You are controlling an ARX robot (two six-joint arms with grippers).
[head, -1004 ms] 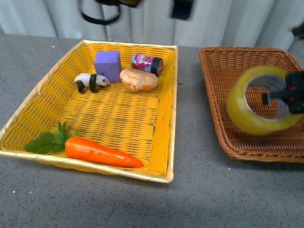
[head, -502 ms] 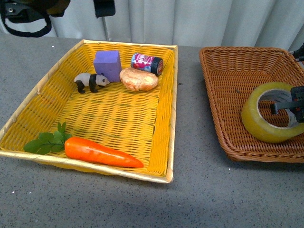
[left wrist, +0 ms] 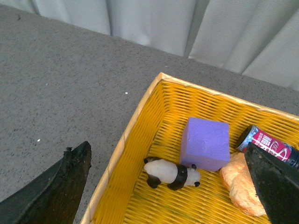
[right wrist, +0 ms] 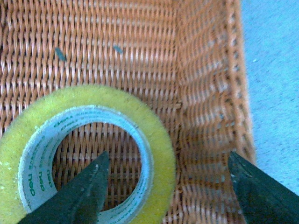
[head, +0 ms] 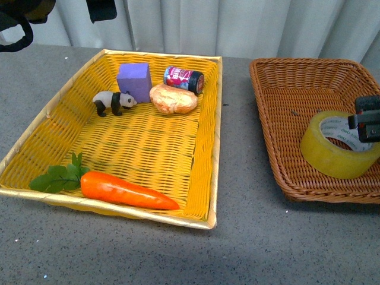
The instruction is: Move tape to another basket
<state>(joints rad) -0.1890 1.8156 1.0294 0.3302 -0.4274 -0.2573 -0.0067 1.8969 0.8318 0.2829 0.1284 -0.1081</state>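
Observation:
The tape (head: 336, 146), a yellowish roll with a white printed core, lies flat in the brown wicker basket (head: 285, 77) near its front right. My right gripper (head: 368, 119) is open right above it; in the right wrist view the tape (right wrist: 154, 130) has one side of its ring between my spread fingers, with one finger (right wrist: 79, 191) over the core hole and the other (right wrist: 261, 191) outside, over the basket (right wrist: 205, 70). My left gripper (left wrist: 173, 186) is open above the far left corner of the yellow basket (left wrist: 140, 102), and its arm shows at the front view's top left (head: 35, 9).
The yellow basket (head: 214, 119) holds a purple block (head: 133, 79), a toy panda (head: 113, 101), a bread roll (head: 173, 98), a small can (head: 184, 79) and a carrot (head: 124, 190) with green leaves. A curtain hangs behind the grey table.
The tape has come down from mid-air into the brown basket and lies flat. My right gripper has let it go. My left arm has drawn back to the left.

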